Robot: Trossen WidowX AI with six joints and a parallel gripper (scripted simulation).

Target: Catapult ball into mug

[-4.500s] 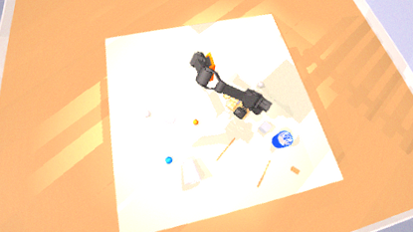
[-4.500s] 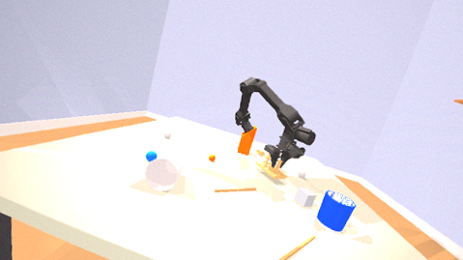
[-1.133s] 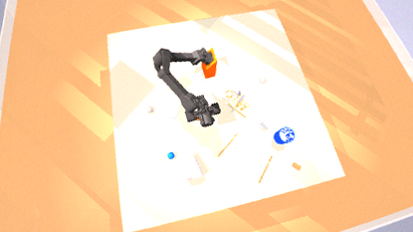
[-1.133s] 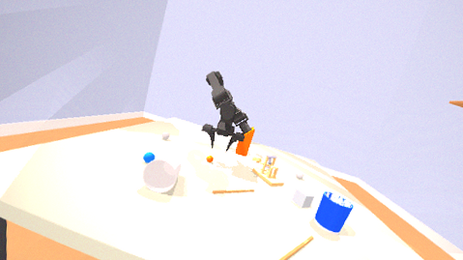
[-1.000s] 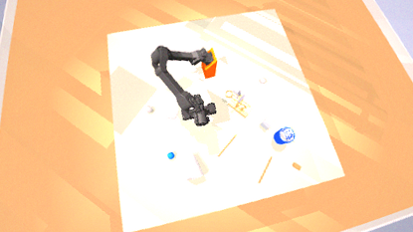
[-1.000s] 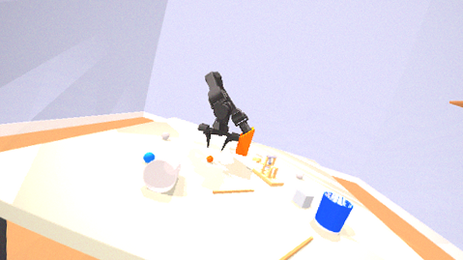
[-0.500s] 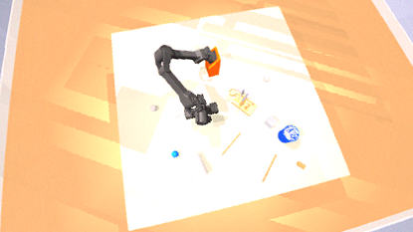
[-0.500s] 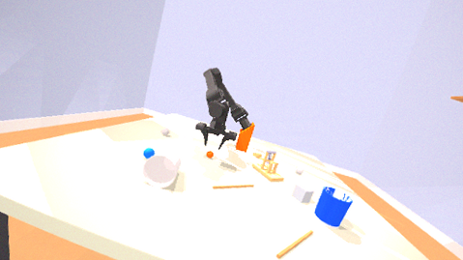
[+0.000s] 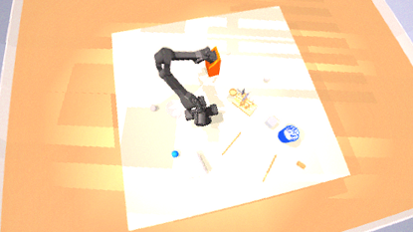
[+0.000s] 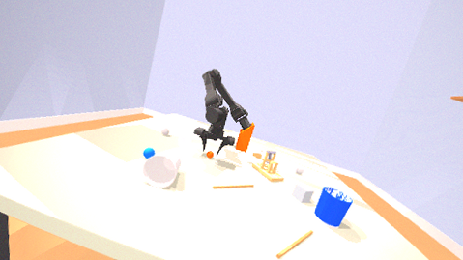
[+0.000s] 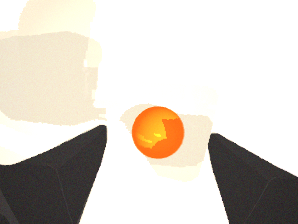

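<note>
1. Top view: gripper [image 9: 203, 114] is hovering left of the catapult [image 9: 242, 101], hiding the ball.
2. Exterior view: orange ball [image 10: 209, 154] is lying on the table [image 10: 108, 226] under spread fingers.
3. Wrist view: ball is sitting centred between both fingers, untouched.

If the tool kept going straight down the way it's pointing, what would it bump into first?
Most likely the orange ball. It lies on the table between the open tool's two fingers, right in its path, though how far below is hard to judge.
</note>
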